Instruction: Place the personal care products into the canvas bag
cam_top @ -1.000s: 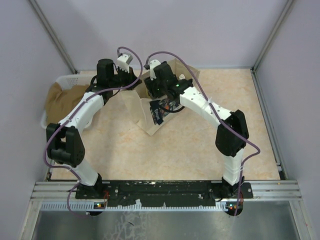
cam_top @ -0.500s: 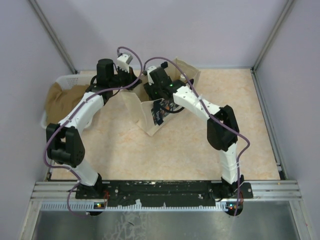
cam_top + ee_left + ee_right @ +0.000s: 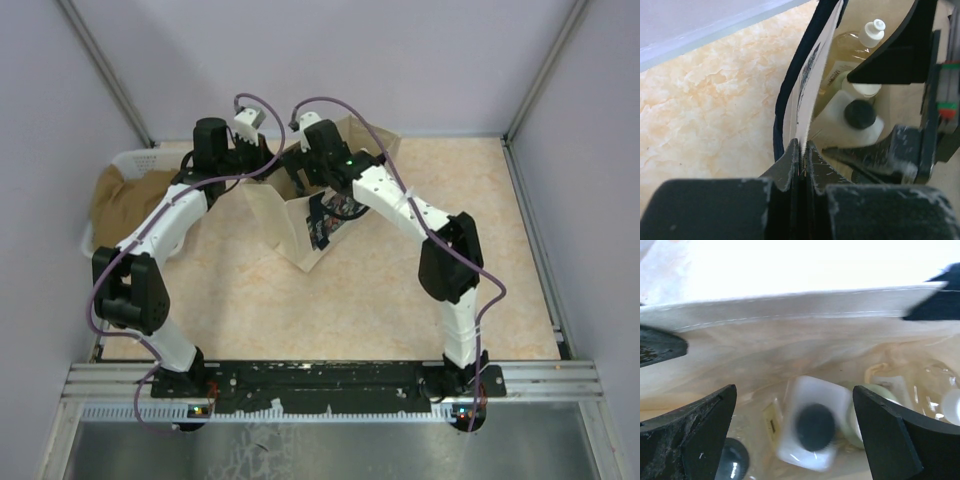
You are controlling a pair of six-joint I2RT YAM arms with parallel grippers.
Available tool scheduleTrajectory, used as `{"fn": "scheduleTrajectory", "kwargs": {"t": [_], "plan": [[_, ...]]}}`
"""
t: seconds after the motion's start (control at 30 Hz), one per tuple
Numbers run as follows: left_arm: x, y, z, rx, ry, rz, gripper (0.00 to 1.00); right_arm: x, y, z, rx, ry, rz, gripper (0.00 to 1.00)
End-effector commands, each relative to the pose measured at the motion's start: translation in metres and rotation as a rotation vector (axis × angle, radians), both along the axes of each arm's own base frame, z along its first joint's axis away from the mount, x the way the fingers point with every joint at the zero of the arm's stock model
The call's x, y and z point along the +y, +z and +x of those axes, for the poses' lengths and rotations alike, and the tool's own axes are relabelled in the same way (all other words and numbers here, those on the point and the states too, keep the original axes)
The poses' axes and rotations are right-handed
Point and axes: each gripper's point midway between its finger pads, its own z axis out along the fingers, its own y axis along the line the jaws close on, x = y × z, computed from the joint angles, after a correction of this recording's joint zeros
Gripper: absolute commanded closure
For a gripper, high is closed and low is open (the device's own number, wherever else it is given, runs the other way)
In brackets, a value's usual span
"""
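Note:
The canvas bag [image 3: 300, 228] stands open at the back middle of the table. My left gripper [image 3: 267, 166] is shut on the bag's rim [image 3: 812, 75], pinching the fabric between its fingertips. My right gripper [image 3: 308, 172] hangs open over the bag's mouth with nothing between its jaws [image 3: 794, 392]. Below it, inside the bag, lies the white bottle with a dark cap [image 3: 815, 427], blurred. Next to it are the olive-green bottle [image 3: 852, 423] and a black cap [image 3: 732, 460]. The left wrist view also shows the amber bottle with its white cap [image 3: 860, 45] and the white bottle [image 3: 860, 114] in the bag.
A white plastic basket [image 3: 128, 160] holding brown cloth [image 3: 125, 200] stands at the left edge, beside the left arm. Metal frame posts rise at the table's back corners. The bag's dark navy handle [image 3: 782, 100] hangs outside its rim.
My right gripper has opened over the bag, and the white bottle now lies loose inside. The right wrist shifted slightly toward the back. The left gripper kept its hold on the rim.

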Motion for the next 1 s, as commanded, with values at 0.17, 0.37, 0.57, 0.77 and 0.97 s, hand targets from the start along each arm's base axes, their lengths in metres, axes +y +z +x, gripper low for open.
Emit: {"fn": "scheduleTrajectory", "kwargs": {"t": [0.17, 0.37, 0.57, 0.77, 0.97], "plan": [[0.001, 0.053, -0.002, -0.105, -0.007, -0.044, 0.88, -0.048, 0.101, -0.005, -0.194, -0.133, 0.057, 0.01], [0.002, 0.084, -0.006, -0.166, 0.002, -0.068, 0.14, -0.075, 0.142, -0.032, -0.272, -0.147, 0.106, 0.01], [0.013, 0.128, -0.001, -0.262, 0.086, -0.11, 0.01, -0.109, 0.169, -0.035, -0.357, -0.204, 0.097, 0.01], [0.08, 0.134, 0.011, -0.253, 0.462, -0.037, 0.01, -0.176, 0.163, -0.003, -0.326, -0.325, 0.126, 0.01], [0.14, 0.108, 0.015, -0.138, 0.579, -0.056, 0.01, -0.276, 0.136, 0.023, -0.267, -0.532, 0.133, 0.01]]}}
